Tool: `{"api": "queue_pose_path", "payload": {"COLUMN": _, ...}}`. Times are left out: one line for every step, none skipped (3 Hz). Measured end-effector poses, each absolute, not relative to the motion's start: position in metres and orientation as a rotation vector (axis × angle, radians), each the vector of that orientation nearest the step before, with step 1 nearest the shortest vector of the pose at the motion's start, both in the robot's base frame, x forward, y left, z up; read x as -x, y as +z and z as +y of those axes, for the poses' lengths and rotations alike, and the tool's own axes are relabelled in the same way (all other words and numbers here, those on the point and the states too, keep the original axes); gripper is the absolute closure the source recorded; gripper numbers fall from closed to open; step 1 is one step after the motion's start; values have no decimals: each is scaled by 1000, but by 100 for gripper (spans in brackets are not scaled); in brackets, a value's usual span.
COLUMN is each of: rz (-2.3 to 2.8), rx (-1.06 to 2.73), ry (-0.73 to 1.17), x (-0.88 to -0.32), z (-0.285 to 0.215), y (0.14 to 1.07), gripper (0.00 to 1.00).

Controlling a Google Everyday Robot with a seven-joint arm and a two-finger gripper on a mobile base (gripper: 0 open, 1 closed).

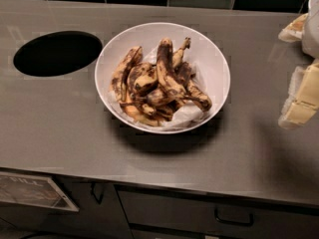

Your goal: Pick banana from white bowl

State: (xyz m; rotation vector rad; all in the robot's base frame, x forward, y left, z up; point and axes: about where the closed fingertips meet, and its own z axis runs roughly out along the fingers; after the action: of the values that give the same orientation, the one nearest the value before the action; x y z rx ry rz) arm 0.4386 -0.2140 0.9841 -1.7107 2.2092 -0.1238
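Observation:
The white bowl (212,63) stands in the middle of the grey counter, lined with crumpled white paper and holding several overripe bananas. The banana (166,76) is the longest one. It lies on top of the pile and curves from its dark tip near the bowl's far rim down to the right. Its skin is yellow with heavy dark blotches. My gripper (300,83) is at the right edge of the view, above the counter and well to the right of the bowl. It touches nothing and holds nothing that I can see.
A round dark hole (57,53) is cut into the counter (75,128) left of the bowl. A dark tiled wall runs along the back. Below the counter's front edge are drawers with handles (233,218) and a label plate (32,190).

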Motion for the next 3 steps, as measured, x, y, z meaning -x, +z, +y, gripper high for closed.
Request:
{"api": "queue_pose_path", "payload": {"rz": 2209, "rx": 1711, "ry": -123, "x": -439, "z": -214, "y": 984, "gripper": 0}}
{"api": "queue_pose_path", "payload": {"rz": 2186, "rx": 1732, "ry": -96, "x": -441, "z": -193, "y": 990, "gripper": 0}}
{"api": "queue_pose_path", "payload": {"rz": 2124, "rx": 1788, "ry": -68, "x": -440, "z": -159, "y": 1000, "gripper": 0}}
